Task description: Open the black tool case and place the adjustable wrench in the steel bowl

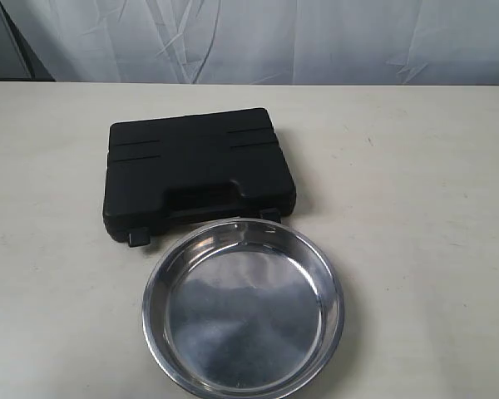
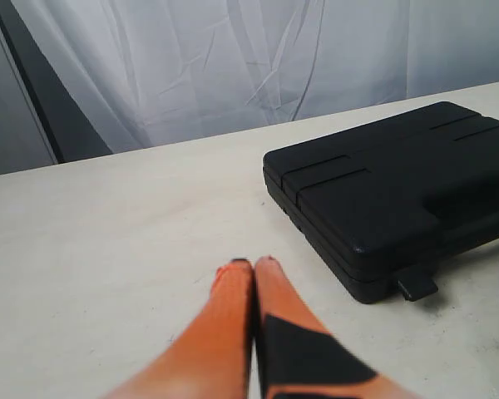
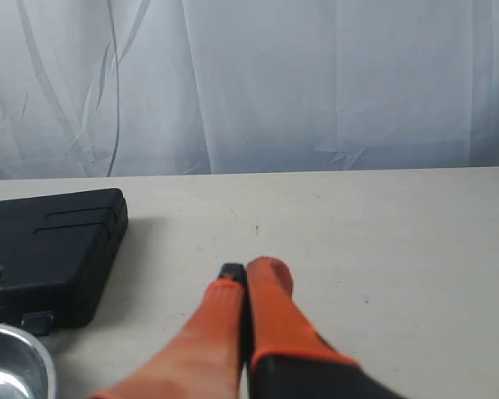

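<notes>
Black tool case (image 1: pixel 198 170) lies closed beside your steel bowl (image 1: pixel 243 316); your left claw (image 2: pixel 254 263) and right claw (image 3: pixel 245 270) are clenched, empty.

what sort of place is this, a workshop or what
Likely a robot test bench rather than a workshop: a pale table, a white cloth backdrop, and only a shut tool case and a steel bowl laid out.
</notes>
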Available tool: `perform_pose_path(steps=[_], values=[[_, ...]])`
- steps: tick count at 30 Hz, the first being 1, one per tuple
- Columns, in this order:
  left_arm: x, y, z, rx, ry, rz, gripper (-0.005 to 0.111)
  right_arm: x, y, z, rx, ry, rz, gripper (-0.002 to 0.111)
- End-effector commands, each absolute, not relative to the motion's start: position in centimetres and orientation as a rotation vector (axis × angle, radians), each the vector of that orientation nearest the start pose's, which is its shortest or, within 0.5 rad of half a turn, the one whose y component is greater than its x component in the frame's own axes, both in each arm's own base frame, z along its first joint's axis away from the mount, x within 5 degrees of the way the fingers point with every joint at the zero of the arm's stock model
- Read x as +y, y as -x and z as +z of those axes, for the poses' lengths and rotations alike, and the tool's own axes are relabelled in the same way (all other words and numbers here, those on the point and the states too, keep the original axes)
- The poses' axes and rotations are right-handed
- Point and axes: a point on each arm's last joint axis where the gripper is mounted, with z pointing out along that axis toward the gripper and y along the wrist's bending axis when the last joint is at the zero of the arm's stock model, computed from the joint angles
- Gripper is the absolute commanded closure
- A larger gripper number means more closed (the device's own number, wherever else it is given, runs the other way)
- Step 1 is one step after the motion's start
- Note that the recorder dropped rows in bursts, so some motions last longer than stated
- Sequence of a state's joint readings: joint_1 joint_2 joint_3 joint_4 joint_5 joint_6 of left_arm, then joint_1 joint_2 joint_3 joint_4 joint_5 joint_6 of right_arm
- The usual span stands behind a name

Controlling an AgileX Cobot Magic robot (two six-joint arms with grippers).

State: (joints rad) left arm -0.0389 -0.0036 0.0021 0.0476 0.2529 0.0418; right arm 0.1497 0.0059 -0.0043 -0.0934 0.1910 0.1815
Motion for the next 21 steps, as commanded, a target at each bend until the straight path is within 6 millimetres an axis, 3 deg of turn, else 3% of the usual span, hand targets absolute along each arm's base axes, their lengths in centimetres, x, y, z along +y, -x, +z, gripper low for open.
perform_pose_path(steps=[1, 13, 21], values=[[-0.1, -5.5, 19.2, 1.719, -0.100, 0.039, 0.106, 0.7, -5.6, 19.6, 1.670, 0.038, 0.172, 0.108], [-0.1, -5.5, 19.2, 1.719, -0.100, 0.039, 0.106, 0.7, -5.6, 19.9, 1.646, 0.033, 0.183, 0.108], [-0.1, -5.5, 19.2, 1.719, -0.100, 0.039, 0.106, 0.8, -5.5, 21.8, 1.432, -0.158, 0.417, 0.108]])
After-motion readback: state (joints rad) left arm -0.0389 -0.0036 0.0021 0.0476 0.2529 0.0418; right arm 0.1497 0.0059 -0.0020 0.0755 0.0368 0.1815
